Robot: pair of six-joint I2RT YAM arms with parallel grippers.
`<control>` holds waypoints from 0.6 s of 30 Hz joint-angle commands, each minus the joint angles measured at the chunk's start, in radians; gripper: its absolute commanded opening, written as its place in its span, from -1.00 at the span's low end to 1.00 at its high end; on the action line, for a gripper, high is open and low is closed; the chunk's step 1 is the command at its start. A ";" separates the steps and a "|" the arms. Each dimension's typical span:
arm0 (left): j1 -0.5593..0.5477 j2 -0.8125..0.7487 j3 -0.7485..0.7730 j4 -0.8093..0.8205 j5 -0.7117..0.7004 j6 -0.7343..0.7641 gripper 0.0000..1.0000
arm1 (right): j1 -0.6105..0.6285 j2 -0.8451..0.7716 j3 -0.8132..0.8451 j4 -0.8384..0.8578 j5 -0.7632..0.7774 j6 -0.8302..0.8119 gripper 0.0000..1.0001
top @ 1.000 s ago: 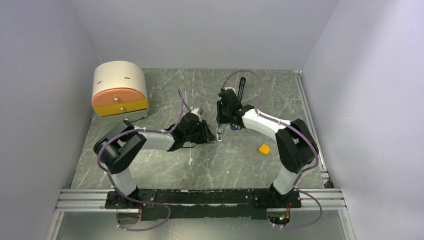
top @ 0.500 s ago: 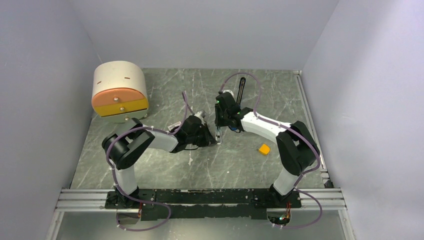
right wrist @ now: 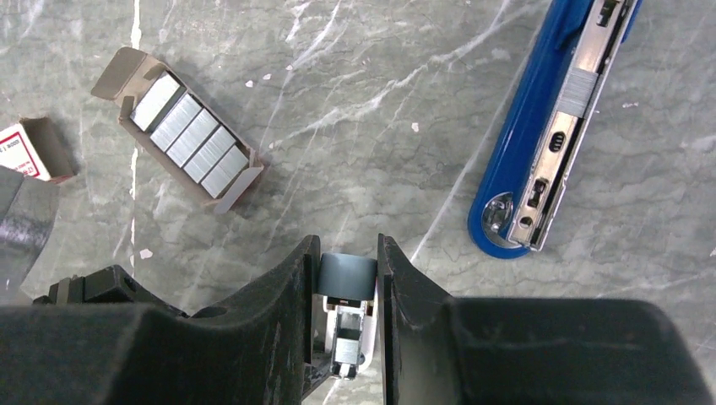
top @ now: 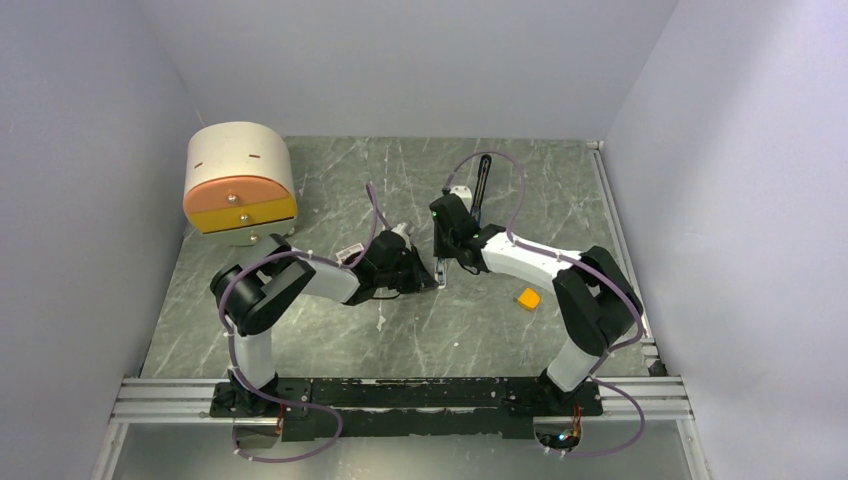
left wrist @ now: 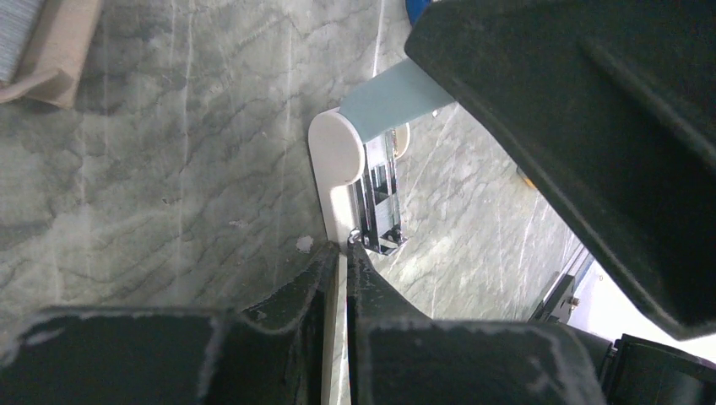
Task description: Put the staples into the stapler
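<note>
A cream round-topped box with an orange and yellow drawer front (top: 240, 190) stands at the far left of the grey marbled desk (top: 450, 335). The two arms meet near the middle of the desk. The left arm's fingers (left wrist: 329, 274) are clenched on the thin white base plate of a small pale-blue and white piece (left wrist: 393, 97) with chrome inner parts. The right arm's fingers (right wrist: 311, 270) grasp the same piece by its pale-blue top, so both arms hold it at once.

The staples (right wrist: 190, 135), a row of flat grey ribbed strips, lie in an open brown cardboard tray on the desk, left of the held piece. A small red-and-white cardboard box (right wrist: 21, 152) lies near them. The long blue stapler (right wrist: 519, 152) lies opened on the desk to the right, well apart from the staples. Its metal channel faces up, with a grey ribbed strip in it. A small orange block (top: 528, 297) sits nearer and further right.
</note>
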 commanded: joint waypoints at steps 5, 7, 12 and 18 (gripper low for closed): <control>-0.013 0.102 0.006 -0.092 -0.073 0.006 -0.79 | 0.064 -0.040 -0.067 -0.058 -0.051 0.084 -0.72; -0.013 0.105 0.007 -0.096 -0.079 0.006 -0.79 | 0.076 -0.043 -0.070 -0.068 -0.041 0.090 -0.72; -0.013 0.103 0.004 -0.108 -0.104 0.003 -0.75 | 0.099 -0.056 -0.094 -0.079 -0.011 0.103 -0.70; -0.013 0.104 0.000 -0.118 -0.121 0.003 -0.76 | 0.120 -0.078 -0.121 -0.078 0.030 0.119 -0.70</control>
